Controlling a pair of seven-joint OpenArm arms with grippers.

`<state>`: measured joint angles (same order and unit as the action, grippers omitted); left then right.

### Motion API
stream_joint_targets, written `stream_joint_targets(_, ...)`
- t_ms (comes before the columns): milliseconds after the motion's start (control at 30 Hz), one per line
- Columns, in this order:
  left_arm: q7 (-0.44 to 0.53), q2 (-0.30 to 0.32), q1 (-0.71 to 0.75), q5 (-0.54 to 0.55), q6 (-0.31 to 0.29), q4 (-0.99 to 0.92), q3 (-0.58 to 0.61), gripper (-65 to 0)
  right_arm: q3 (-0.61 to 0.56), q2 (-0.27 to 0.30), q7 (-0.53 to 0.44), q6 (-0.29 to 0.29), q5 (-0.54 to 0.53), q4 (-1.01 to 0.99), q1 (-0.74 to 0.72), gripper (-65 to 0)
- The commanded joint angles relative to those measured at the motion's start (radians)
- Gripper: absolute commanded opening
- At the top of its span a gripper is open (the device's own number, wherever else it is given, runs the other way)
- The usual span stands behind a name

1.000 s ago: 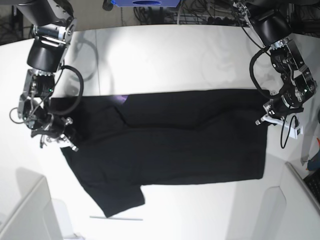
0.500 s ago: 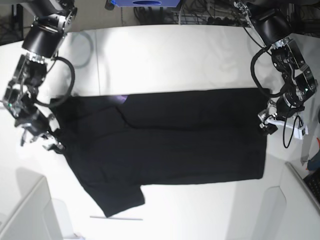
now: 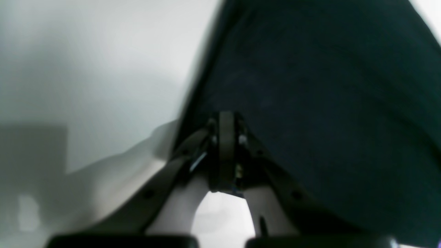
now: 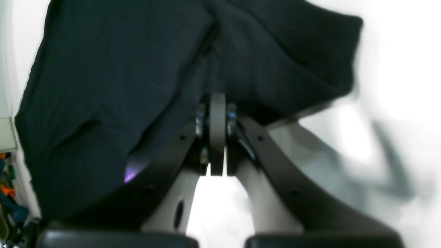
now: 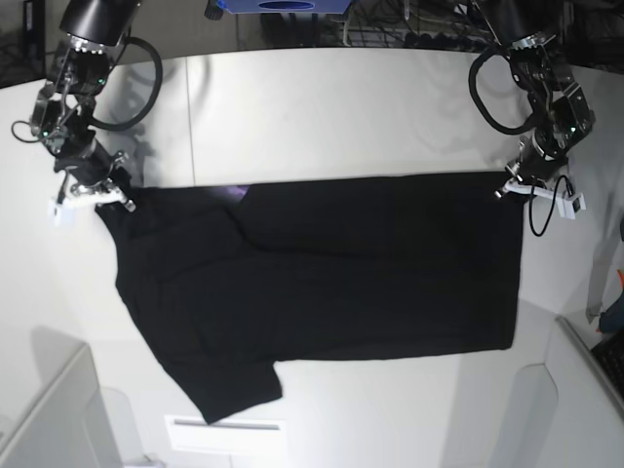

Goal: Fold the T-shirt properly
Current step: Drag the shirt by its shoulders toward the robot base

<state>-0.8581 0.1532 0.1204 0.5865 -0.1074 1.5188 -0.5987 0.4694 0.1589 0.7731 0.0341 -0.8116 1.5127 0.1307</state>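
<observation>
T-shirt (image 5: 331,283): black, plain side up, spread across the middle of the white desk (image 5: 322,107); far strip already doubled over toward the near side, one sleeve sticking out at near left.
Left end effector (image 5: 517,185): at the far right corner of the cloth; jaws narrow, closed on the hem in the wrist view.
Right end effector (image 5: 102,195): at the far left corner by the shoulder; jaws pressed together on a pinch of fabric.
Slip risk: thin pinch at each corner; likely lost under an uneven or quick pull.
Skew risk: unequal travel of the two arms, then a crooked fold line and bunching.
Sleeve risk: near-left sleeve loose, apt to drag or end up outside the fold.
</observation>
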Motion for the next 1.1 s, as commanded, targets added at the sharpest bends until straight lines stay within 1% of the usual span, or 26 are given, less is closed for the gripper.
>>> stream_joint_targets(0, 0.018, 0.01, -0.024, 0.014, -0.008, -0.014, 0.0, -65.0, 0.002, 0.015, -0.039, 0.008, -0.018, 0.004, -0.013, -65.0)
stream_joint_targets(100, 0.056, 0.023, -0.037, -0.007, -0.008, -0.087, 0.0, -65.0, -0.004, 0.052, -0.063, 0.008, -0.016, -0.045, -0.016, -65.0)
stream_joint_targets(167, 0.083, 0.029, -0.041, -0.067, -0.008, -0.122, 0.0, -65.0, 0.001, 0.06, -0.068, 0.008, -0.016, -0.087, -0.021, -65.0)
stream_joint_targets(267, 0.107, 0.029, -0.041, -0.145, -0.008, -0.149, 0.0, -65.0, -0.001, 0.095, -0.096, 0.008, -0.016, -0.148, -0.032, -65.0)
stream_joint_targets(333, 0.107, 0.029, -0.038, -0.153, -0.008, -0.153, 0.0, -65.0, -0.005, 0.115, -0.129, 0.008, -0.016, -0.195, -0.035, -65.0)
stream_joint_targets(433, 0.107, 0.029, -0.028, -0.153, -0.008, -0.145, 0.0, -65.0, -0.005, 0.132, -0.139, 0.008, -0.016, -0.222, -0.035, -65.0)
stream_joint_targets(533, 0.106, 0.029, -0.028, -0.153, -0.008, -0.139, 0.0, -65.0, -0.001, 0.133, -0.142, 0.008, -0.016, -0.219, -0.03, -65.0)
stream_joint_targets(633, 0.106, 0.029, -0.021, -0.153, -0.008, -0.077, -0.007, -65.0, 0.002, 0.133, -0.139, 0.011, -0.019, -0.177, -0.018, -65.0)
stream_joint_targets(800, 0.104, 0.026, 0.019, -0.153, -0.008, 0.101, -0.01, -65.0, -0.004, 0.123, -0.139, 0.016, -0.027, 0.062, 0.068, -65.0)
stream_joint_targets(933, 0.104, 0.024, 0.083, -0.148, -0.008, 0.242, -0.02, -65.0, 0.002, 0.075, -0.132, 0.016, -0.028, 0.21, 0.12, -65.0)
stream_joint_targets(1000, 0.104, 0.004, 0.129, -0.09, -0.008, 0.276, -0.08, -65.0, 0.004, 0.055, -0.097, 0.016, -0.041, 0.234, 0.134, -65.0)
stream_joint_targets(1067, 0.104, -0.011, 0.166, 0.008, -0.008, 0.273, -0.158, -65.0, 0.021, 0.044, -0.05, 0.016, -0.091, 0.231, 0.137, -65.0)
